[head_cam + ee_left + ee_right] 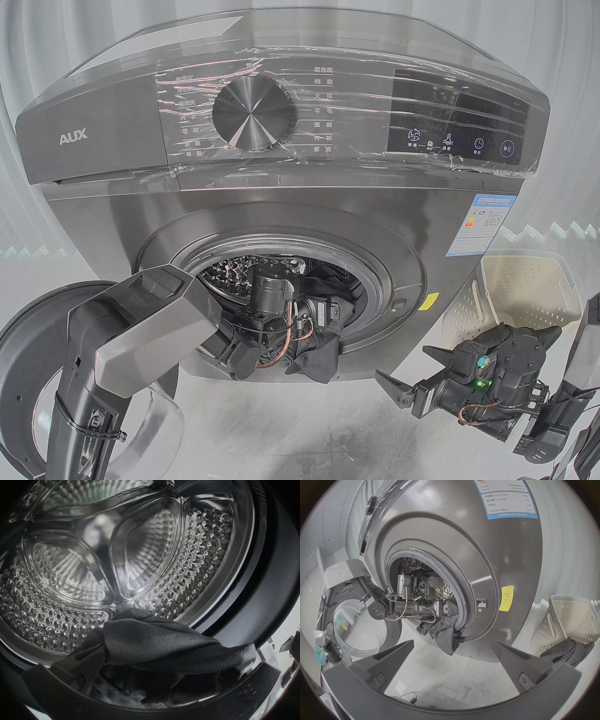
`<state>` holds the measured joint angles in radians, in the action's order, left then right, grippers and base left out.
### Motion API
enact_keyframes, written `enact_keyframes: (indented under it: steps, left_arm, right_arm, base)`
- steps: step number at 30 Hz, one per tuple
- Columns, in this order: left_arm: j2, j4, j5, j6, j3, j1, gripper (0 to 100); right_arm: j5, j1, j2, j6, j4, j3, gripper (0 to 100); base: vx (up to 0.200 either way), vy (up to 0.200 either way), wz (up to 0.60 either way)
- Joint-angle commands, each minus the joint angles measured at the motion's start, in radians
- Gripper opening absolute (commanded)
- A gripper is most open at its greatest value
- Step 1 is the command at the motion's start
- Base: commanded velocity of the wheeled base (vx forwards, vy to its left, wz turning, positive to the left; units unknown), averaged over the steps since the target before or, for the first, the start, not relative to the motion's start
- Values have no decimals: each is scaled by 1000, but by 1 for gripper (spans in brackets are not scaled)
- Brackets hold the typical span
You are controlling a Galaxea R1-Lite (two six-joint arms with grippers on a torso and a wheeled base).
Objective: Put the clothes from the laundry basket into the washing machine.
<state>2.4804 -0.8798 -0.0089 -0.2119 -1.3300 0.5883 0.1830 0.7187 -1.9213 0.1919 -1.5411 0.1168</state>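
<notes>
Right gripper sits low in front of the washer, spread wide, nothing in it. Basket is just right of the washer, with a dark garment at its edge. Left gripper is at the drum mouth under a dark cloth that spills over the lip. Its jaws are wide open.

The left arm has angular grey shells, with a black cable tie around its lower link. Its wrist is black, with a cylinder and a copper braided cable. The right wrist is black with a green light. The right gripper has dark grey wedge fingers, each with a screw.
</notes>
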Motion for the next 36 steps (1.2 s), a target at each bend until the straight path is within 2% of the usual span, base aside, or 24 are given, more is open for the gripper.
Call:
enact_keyframes:
  steps: [1, 4, 5, 8, 11, 16, 18, 20, 21, 25, 27, 34, 35, 36]
  left_arm:
    - [-21, 1, -2, 0, 28, 5, 100]
    - [-18, -1, -2, 2, 54, 8, 100]
    - [-14, -1, -2, 2, 60, 11, 0]
    - [5, -7, -2, 2, 61, 13, 0]
    - [40, -30, 1, 19, 49, 15, 0]
    - [52, -51, 23, 11, 22, 19, 0]
    - [72, -77, 69, 12, -14, 10, 0]
    - [75, -80, 73, 14, -18, 10, 0]
    - [100, -105, 155, 19, -87, -15, 0]
    - [118, -94, 214, 23, -202, -65, 0]
    - [120, -88, 231, 23, -232, -84, 0]
    - [118, -70, 233, 23, -253, -120, 0]
    - [117, -70, 233, 23, -253, -120, 100]
    - [115, -70, 233, 22, -250, -122, 100]
  right_arm:
    - [0, 1, -2, 0, -1, 0, 100]
    - [0, 2, -2, 0, -1, 0, 100]
    - [0, 2, -2, 0, -1, 0, 100]
    - [0, 2, -2, 0, -1, -2, 100]
    - [-2, 4, -4, 0, 1, -2, 100]
    - [0, 10, -10, 0, -1, -2, 100]
    - [0, 10, -16, 0, -1, -2, 100]
    - [0, 10, -18, 0, -1, -2, 100]
    - [0, 10, -19, 0, -1, -2, 100]
    - [0, 10, -24, -2, -1, -2, 100]
    - [0, 10, -31, -2, -1, -2, 100]
    - [-2, 10, -33, -2, -1, -2, 100]
    - [-2, 10, -33, -2, -1, -2, 100]
    - [0, 10, -33, -2, -1, -2, 100]
  base:
    - [0, 0, 0]
    - [0, 0, 0]
    - [0, 0, 0]
    - [0, 0, 0]
    - [0, 0, 0]
    - [0, 0, 0]
    - [0, 0, 0]
    - [0, 0, 0]
    - [0, 0, 0]
    - [0, 0, 0]
    - [0, 0, 0]
    - [0, 0, 0]
    - [0, 0, 0]
    - [0, 0, 0]
